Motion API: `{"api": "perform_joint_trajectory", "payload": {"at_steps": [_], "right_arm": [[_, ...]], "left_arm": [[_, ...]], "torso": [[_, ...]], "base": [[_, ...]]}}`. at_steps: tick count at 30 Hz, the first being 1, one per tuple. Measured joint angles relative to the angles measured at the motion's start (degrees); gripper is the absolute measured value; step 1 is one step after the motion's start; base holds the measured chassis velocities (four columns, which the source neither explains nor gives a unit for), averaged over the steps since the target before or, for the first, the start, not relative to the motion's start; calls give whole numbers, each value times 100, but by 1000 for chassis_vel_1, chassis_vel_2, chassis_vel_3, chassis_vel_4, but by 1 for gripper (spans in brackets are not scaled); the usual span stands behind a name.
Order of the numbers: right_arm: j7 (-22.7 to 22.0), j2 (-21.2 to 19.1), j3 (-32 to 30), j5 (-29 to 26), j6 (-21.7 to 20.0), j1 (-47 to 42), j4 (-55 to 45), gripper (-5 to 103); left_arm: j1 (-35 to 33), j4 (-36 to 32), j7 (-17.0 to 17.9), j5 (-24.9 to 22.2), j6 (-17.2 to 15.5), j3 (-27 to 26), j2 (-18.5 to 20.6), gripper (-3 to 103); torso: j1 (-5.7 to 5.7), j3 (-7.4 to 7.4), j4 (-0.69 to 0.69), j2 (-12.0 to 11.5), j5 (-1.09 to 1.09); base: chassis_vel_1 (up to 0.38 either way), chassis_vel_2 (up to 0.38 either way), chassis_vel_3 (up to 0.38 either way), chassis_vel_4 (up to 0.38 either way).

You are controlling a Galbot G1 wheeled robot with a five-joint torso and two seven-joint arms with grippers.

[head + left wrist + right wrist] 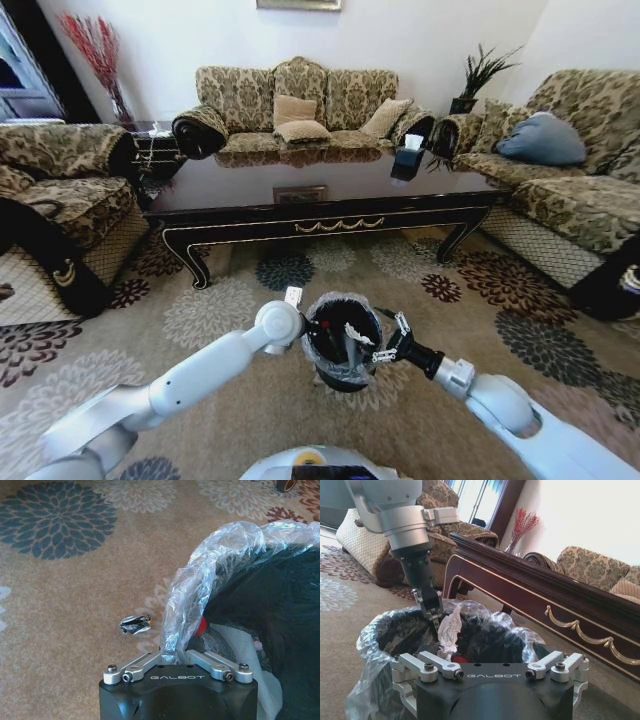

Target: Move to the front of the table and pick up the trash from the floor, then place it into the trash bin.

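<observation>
Pincers meet at the bin (343, 345) on the carpet before the table (330, 205): the left pincer (436, 621) is clamped on the liner (210, 570) at its rim, the right pincer (388, 340) spread apart beside crumpled white paper (451, 627), with a scrap (135, 624) on the carpet nearby.

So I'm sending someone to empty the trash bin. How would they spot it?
Start at the long dark table. On the flowered carpet in front of it stands the trash bin, small, round and black. Its crinkly clear liner sets it apart from the tissue box on the table.
</observation>
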State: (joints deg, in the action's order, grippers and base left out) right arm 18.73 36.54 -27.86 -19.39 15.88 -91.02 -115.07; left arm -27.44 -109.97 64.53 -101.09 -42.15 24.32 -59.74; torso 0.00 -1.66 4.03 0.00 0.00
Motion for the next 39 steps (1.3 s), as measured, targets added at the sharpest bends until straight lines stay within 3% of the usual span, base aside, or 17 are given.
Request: {"api": "perform_joint_trajectory", "payload": {"at_steps": [16, 25, 31, 34, 37, 39], "right_arm": [[61, -72, -106, -181, 13, -223, -153, 100], [-309, -37, -82, -393, 25, 3, -82, 100], [-411, 68, -55, -416, 107, 332, 462, 100], [-415, 145, 66, -467, 214, 583, 868, 100], [-416, 181, 80, -484, 244, 613, 979, 100], [-416, 240, 84, -510, 273, 630, 1092, 100]], "left_arm": [[-274, 94, -57, -52, 0, -595, 148, 0], [-502, 40, -136, -36, 1, -898, 427, 0], [-1183, -209, -268, 2, 2, -1891, 974, 0], [-1924, -434, -469, 54, 4, -2730, 1480, 0], [-2207, -494, -574, 90, 3, -3020, 1668, 0], [-2695, -574, -797, 207, 2, -3555, 1906, 0]], "torso": [[0, 0, -1, 0, -1], [0, 0, 0, 0, -1], [0, 0, 1, 0, 0], [0, 0, -5, 0, 0], [0, 0, -6, 0, -1], [0, 0, -1, 0, -1]], "base": [[0, 0, 0, 0], [0, 0, 0, 0], [0, 0, 0, 0], [0, 0, 0, 0], [0, 0, 0, 0], [12, 10, -1, -25]]}}
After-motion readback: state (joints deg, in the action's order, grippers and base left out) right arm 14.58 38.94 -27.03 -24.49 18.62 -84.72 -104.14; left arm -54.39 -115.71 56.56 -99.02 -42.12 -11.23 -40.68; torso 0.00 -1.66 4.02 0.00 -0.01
